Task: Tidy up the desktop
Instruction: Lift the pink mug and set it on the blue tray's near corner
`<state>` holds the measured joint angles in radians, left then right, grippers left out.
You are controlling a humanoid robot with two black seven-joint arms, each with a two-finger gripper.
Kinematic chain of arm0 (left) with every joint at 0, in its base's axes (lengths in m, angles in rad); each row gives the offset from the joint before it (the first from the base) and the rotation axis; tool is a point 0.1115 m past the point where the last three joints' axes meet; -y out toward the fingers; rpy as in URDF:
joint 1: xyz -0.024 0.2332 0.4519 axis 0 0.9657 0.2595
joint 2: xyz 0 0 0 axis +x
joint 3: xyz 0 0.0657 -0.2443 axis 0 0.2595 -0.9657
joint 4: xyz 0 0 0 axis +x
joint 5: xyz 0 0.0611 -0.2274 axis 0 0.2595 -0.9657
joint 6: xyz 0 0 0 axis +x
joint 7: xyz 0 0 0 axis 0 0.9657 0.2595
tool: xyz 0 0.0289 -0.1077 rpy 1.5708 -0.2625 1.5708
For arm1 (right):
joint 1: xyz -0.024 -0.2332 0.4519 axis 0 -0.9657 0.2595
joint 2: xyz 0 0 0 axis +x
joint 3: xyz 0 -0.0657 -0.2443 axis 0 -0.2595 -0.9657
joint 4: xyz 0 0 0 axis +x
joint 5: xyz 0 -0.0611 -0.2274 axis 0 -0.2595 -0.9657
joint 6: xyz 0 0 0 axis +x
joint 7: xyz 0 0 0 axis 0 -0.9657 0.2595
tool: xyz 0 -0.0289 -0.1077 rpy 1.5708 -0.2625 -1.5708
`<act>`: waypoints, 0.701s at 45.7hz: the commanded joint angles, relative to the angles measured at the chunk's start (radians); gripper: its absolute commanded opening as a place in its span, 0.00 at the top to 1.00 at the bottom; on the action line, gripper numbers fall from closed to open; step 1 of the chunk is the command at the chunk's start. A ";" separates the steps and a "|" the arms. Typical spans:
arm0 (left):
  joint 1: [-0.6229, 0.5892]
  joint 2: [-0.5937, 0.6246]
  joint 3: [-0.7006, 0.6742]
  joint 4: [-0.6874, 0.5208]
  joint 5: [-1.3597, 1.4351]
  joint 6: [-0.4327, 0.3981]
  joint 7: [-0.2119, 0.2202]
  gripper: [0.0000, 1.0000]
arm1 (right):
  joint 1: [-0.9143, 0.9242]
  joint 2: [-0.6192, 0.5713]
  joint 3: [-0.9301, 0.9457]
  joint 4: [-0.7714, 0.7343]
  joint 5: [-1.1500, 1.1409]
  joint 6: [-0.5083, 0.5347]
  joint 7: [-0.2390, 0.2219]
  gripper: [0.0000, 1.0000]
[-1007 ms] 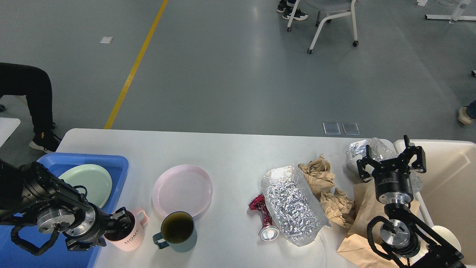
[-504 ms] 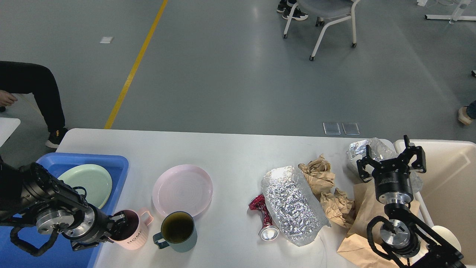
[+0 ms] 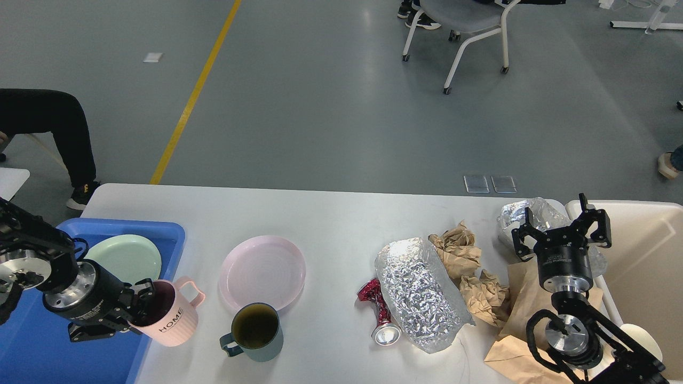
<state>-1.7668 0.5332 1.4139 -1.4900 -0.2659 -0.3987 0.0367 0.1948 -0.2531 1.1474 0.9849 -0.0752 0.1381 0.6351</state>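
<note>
The left gripper (image 3: 140,309) is clamped on the rim of a pink mug (image 3: 169,313) — tilted, at the tabletop's (image 3: 331,224) left edge, beside the blue tray (image 3: 32,352). The right gripper (image 3: 561,226) hangs spread wide near the right edge — over foil (image 3: 520,213) and brown paper (image 3: 525,304).

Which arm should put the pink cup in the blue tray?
Left. The left gripper already grips the pink cup by its rim, right beside the blue tray. The right gripper is open, far over by the beige bin.
</note>
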 commanded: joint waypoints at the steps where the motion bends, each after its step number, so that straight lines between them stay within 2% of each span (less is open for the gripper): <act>1: -0.172 0.004 0.106 -0.056 0.020 -0.081 0.008 1.00 | 0.000 0.000 0.000 0.000 0.000 0.000 0.000 0.00; 5: -0.305 -0.002 0.180 -0.101 0.033 -0.121 0.029 1.00 | 0.000 0.000 0.000 -0.002 0.000 0.000 0.000 0.00; 6: -0.392 -0.007 0.222 -0.127 0.034 -0.150 0.038 1.00 | 0.000 0.000 0.000 -0.002 0.000 0.000 0.000 0.00; 13: -0.666 -0.024 0.327 -0.196 0.069 -0.299 0.084 1.00 | 0.000 0.000 0.000 -0.002 0.000 0.000 0.000 0.00; 16: -0.753 -0.022 0.353 -0.199 0.085 -0.367 0.091 1.00 | 0.000 0.000 0.000 -0.002 0.000 0.000 0.000 0.00; 19: -0.790 -0.022 0.366 -0.199 0.088 -0.390 0.092 1.00 | 0.000 0.000 0.000 -0.003 0.000 0.000 0.000 0.00; 27: -0.790 -0.013 0.385 -0.200 0.122 -0.368 0.088 1.00 | 0.000 0.000 0.000 -0.002 0.000 0.000 0.000 0.00; 32: -0.778 0.053 0.404 -0.187 0.169 -0.361 0.081 1.00 | 0.000 0.000 0.000 -0.002 0.000 0.000 0.000 0.00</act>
<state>-2.5573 0.5259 1.7997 -1.6892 -0.1432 -0.7707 0.1237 0.1949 -0.2531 1.1474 0.9826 -0.0751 0.1381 0.6351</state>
